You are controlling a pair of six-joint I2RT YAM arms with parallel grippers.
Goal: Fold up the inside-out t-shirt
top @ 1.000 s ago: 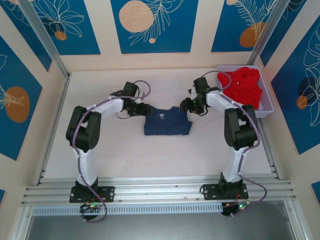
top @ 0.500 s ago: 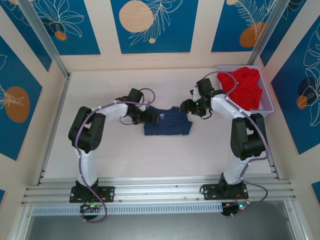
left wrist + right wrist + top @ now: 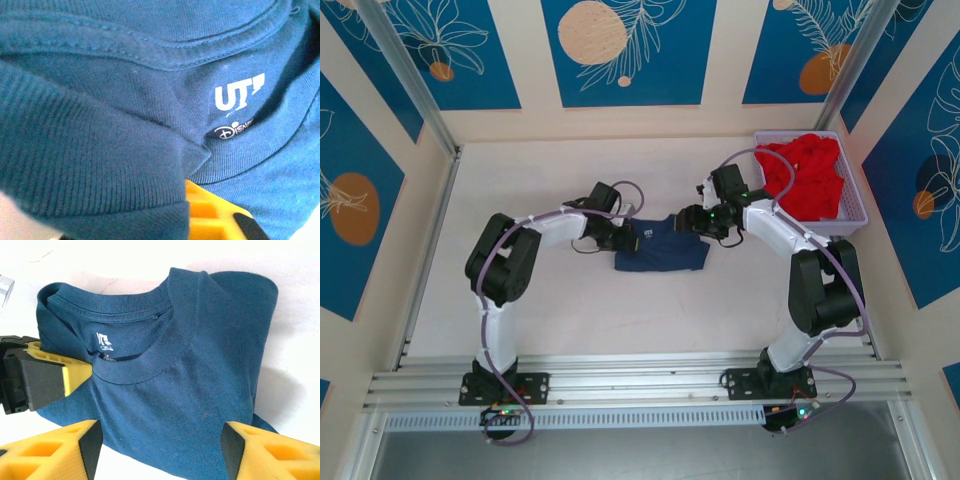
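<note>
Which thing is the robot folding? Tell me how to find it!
Look at the middle of the pale table, between the left hand and the right hand. There lies the t-shirt, dark navy blue, folded small, with white letters inside its neck. Unlike it, the red garment is bright and heaped in the lilac basket at the far right corner.

T-shirt (image 3: 660,250) flat mid-worktop (image 3: 570,310), collar towards the far side, left hand (image 3: 623,236) at its left edge beside the collar, right hand (image 3: 688,222) at its far right corner, basket (image 3: 853,222) in the worktop's far right corner, bundled garment (image 3: 807,172) in it, well apart from the t-shirt
</note>
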